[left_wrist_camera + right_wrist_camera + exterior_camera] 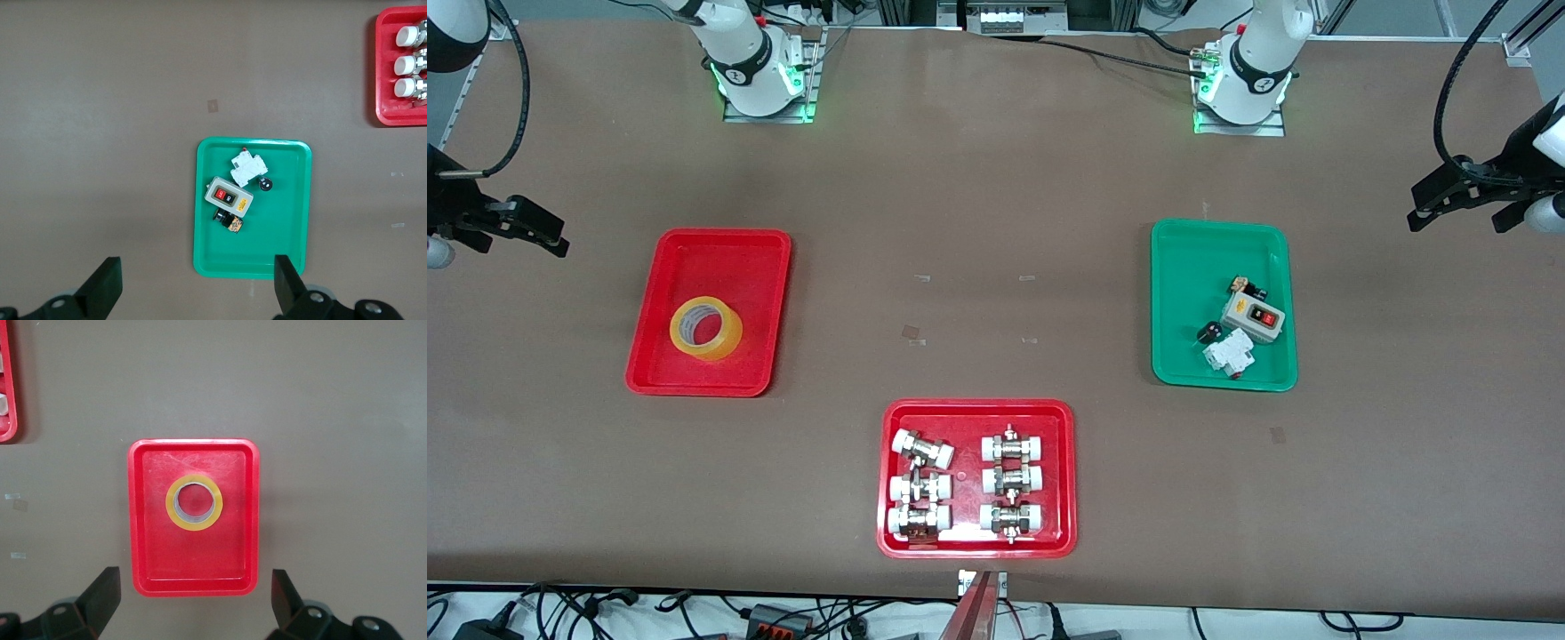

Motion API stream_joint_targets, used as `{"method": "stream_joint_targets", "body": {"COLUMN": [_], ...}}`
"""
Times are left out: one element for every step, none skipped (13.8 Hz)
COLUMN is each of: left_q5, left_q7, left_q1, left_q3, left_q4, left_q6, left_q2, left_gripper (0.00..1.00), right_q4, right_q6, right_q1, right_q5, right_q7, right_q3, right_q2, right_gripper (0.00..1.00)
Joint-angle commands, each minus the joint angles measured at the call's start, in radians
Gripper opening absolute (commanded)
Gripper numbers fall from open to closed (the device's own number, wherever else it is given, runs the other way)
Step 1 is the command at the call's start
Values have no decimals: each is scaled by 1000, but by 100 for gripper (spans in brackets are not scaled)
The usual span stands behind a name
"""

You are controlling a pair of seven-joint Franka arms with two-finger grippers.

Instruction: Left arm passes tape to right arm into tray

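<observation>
Your brown table [996, 222] holds the yellow tape roll [706, 328] in the plain shallow red tray [694, 382]; the wrist views show both the left gripper [193, 290] and right gripper [193, 603] spread wide, waiting.

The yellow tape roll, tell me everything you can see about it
The tape is a wide roll of translucent yellow packing tape around a pale inner core with faint print. It lies flat on its side, its open hole facing up, on the floor of the red tray toward the right arm's end of the table. It sits near the tray's middle, clear of the rim. Nothing else touches it; both grippers are well away.
</observation>
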Motion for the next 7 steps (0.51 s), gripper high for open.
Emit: {"method": "stream_joint_targets", "body": {"left_q5": [24,24,24,24,24,24,24], "left_q7": [-8,-7,-7,-8,-8,-7,-8], "left_q1": [2,2,2,2,2,2,2], "left_q3": [-3,-3,-3,-3,-3,-3,-3], "left_q4": [11,11,11,11,11,11,11], "left_q6": [-13,-13,-13,-12,-13,-12,-12], "left_q2": [0,0,0,0,0,0,0], "left_gripper": [100,100,100,100,100,100,100], "right_q4": [-16,-16,-16,-16,-16,-16,-16], "right_q6": [-5,-5,-5,-6,-7,-11,-41], "right_q1": [-16,-18,-18,-19,-19,-19,-21], "right_q5": [10,10,10,10,12,24,63], "right_q7": [-12,-12,-12,-12,-9,-10,-12], "right_q3": [9,15,16,19,16,9,4], "right_q2": [-23,-23,-24,-26,-27,-27,-29], "right_gripper": [100,100,100,100,100,100,100]}}
